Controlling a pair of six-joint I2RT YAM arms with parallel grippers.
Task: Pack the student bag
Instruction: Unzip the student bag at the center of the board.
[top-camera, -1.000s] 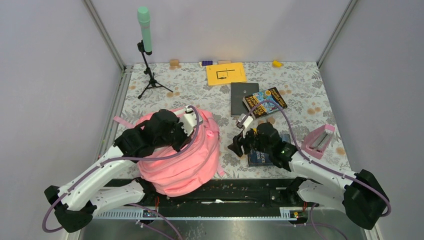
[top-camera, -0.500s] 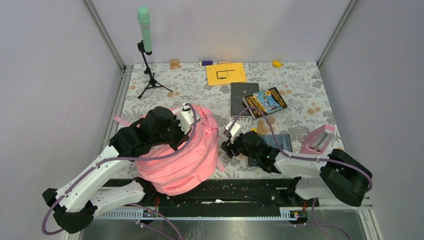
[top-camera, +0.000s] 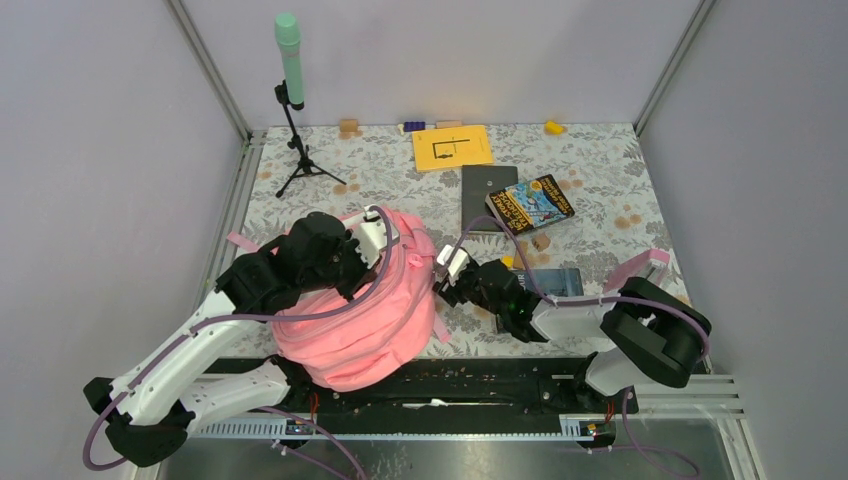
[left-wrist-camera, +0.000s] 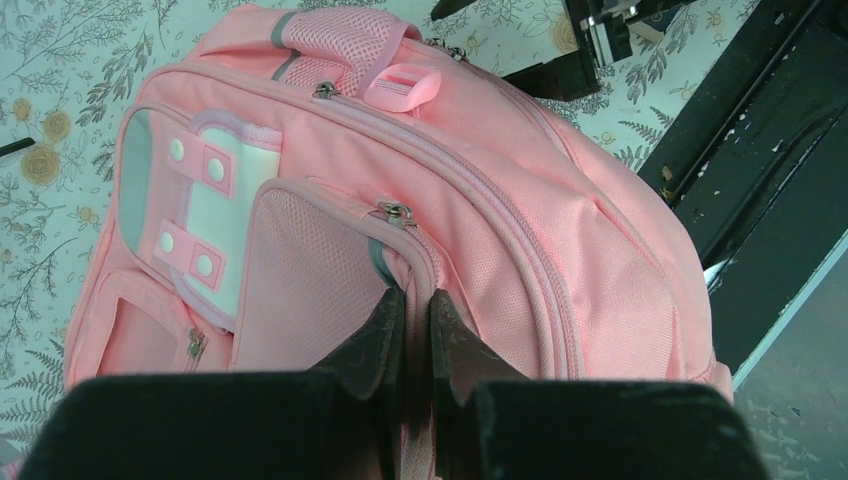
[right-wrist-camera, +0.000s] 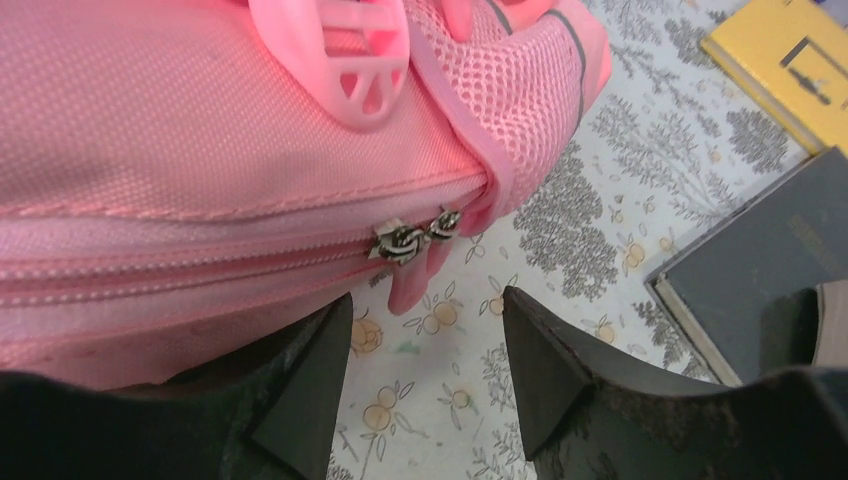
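The student bag (top-camera: 350, 335), plump pink fabric with mesh pockets and pale strips, lies zipped at the near left of the table (top-camera: 600, 170). The left gripper (left-wrist-camera: 408, 300) pinches its pocket edge. The right gripper (right-wrist-camera: 425, 320) stands wide apart beside the zip pulls (right-wrist-camera: 412, 238).

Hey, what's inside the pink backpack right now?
Nothing inside shows. The student bag is zipped shut, its two zipper sliders meeting near the open right hand. The fabric covers whatever it holds.
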